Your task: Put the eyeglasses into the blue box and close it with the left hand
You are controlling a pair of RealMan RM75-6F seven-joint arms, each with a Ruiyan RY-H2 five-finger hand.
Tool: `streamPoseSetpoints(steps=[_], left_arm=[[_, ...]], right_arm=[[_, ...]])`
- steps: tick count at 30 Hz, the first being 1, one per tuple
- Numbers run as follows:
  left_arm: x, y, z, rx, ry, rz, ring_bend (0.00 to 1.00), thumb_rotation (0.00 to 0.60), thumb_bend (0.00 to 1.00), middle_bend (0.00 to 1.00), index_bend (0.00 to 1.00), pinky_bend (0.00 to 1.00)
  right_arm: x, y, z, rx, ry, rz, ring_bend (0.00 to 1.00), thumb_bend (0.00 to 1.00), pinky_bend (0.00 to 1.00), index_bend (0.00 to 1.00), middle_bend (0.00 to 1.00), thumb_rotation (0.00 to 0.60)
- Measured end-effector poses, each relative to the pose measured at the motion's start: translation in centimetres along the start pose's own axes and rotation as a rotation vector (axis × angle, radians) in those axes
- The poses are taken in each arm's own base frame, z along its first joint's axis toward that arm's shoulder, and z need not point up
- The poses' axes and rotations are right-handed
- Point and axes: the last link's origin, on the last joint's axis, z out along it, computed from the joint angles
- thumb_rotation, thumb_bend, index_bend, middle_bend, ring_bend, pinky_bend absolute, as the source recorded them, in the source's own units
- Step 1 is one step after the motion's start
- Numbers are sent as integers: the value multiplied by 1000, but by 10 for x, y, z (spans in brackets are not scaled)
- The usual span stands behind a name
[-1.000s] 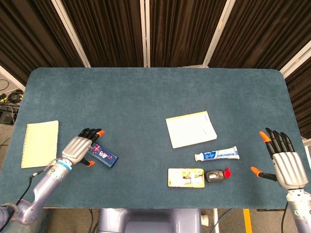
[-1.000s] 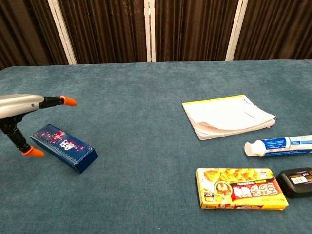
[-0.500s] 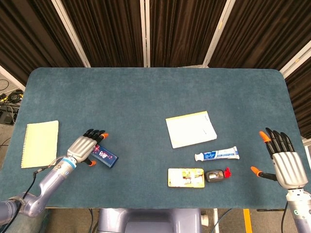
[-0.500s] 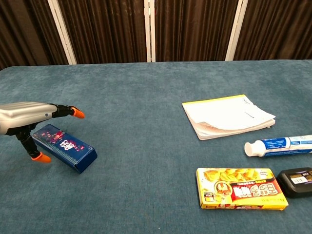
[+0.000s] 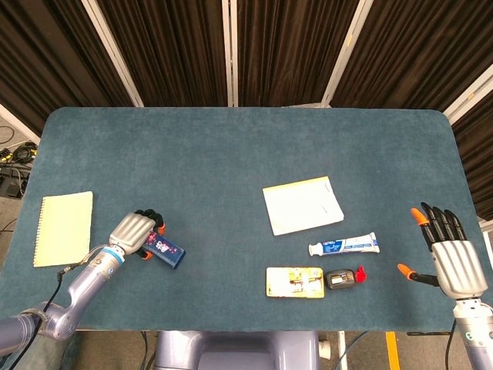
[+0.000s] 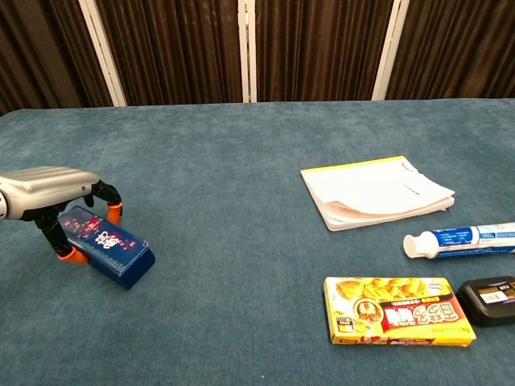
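Gripping the blue box (image 6: 105, 246) at its far-left end, left hand (image 6: 52, 193) with fingers curled around it; long axis slanting toward the near right. Far right of that box, right hand (image 5: 453, 258) spread, empty. Eyeglasses unseen.

We see robot test setup in lab or studio, not home. Table (image 5: 246, 146) covered with blue-green felt cloth, standing alone. Behind it, dark pleated curtains (image 5: 293, 50) with white frame bars (image 5: 229, 50) close off space. At left edge, bundle of cables (image 5: 9, 154) on bare floor. On cloth, unrelated small goods laid apart: notepad (image 5: 302, 204), toothpaste tube (image 5: 344, 246), yellow snack box (image 5: 294, 281), yellow spiral notebook (image 5: 63, 228).
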Motion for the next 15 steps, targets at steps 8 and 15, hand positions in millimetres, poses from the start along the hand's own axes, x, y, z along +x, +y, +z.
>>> streamPoseSetpoints(steps=[8,15], left_arm=[[2,-3,-1,24,20,-15,181,600,248,262,513,260],[5,-8,1,49,35,-39,1,600,11,3,200,31]], right_arm=[[0,0,0,1,0,-2,0,0,0,0,0,600],[1,-1,-1,3,3,0,0,0,0,0,0,600]])
